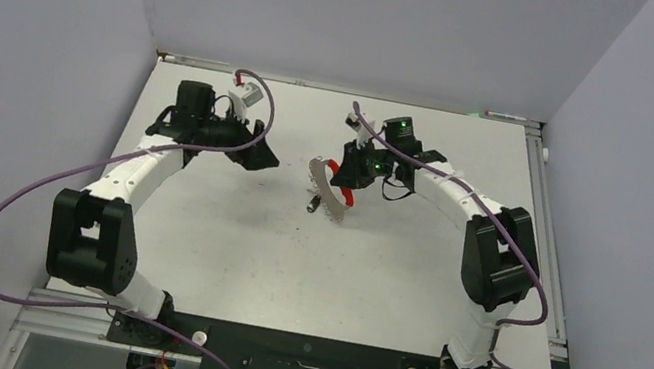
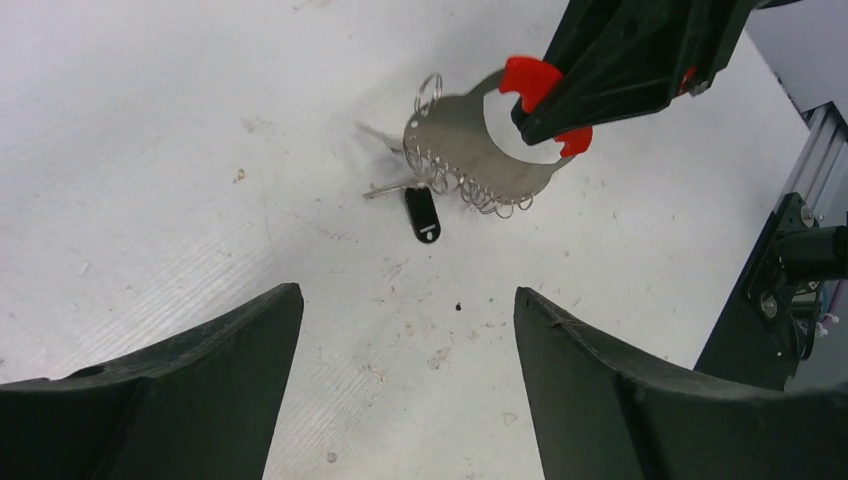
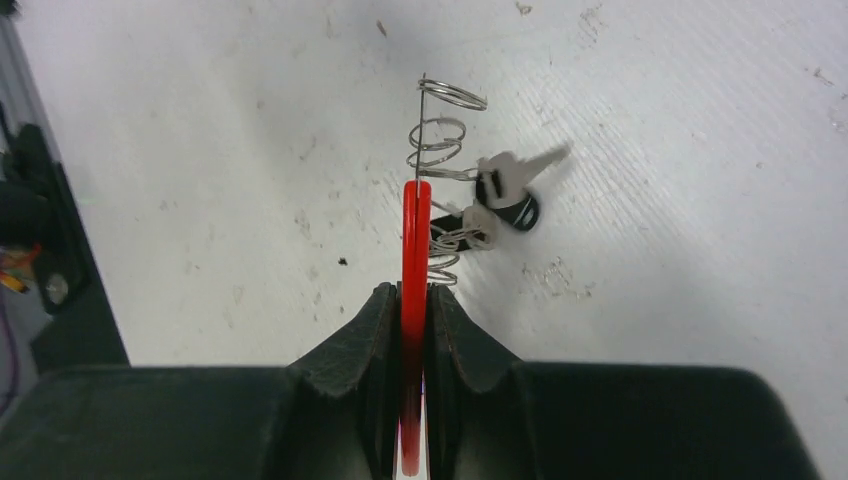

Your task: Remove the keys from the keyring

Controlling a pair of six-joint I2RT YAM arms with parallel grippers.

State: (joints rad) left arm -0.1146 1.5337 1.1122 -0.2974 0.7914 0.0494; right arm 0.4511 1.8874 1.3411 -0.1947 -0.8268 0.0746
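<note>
We saw the right fingers (image 3: 385, 318) pressed together on the red end of the keyring (image 2: 455, 140). They held its curved grey-and-red band on edge over the table (image 1: 220, 247), a little right of the middle and toward the far half. A row of thin wire rings (image 2: 470, 192) ran along the band's grey rim. From those rings hung the keys, at the band's left, near side: the pale key (image 2: 385, 188) and, just beside it, the dark-headed key (image 2: 422, 213). Both were low by the table, though we could not tell whether they touched it. The left fingers (image 2: 230, 360) stood wide apart and held nothing, hovering left of the keyring and well apart from it
</note>
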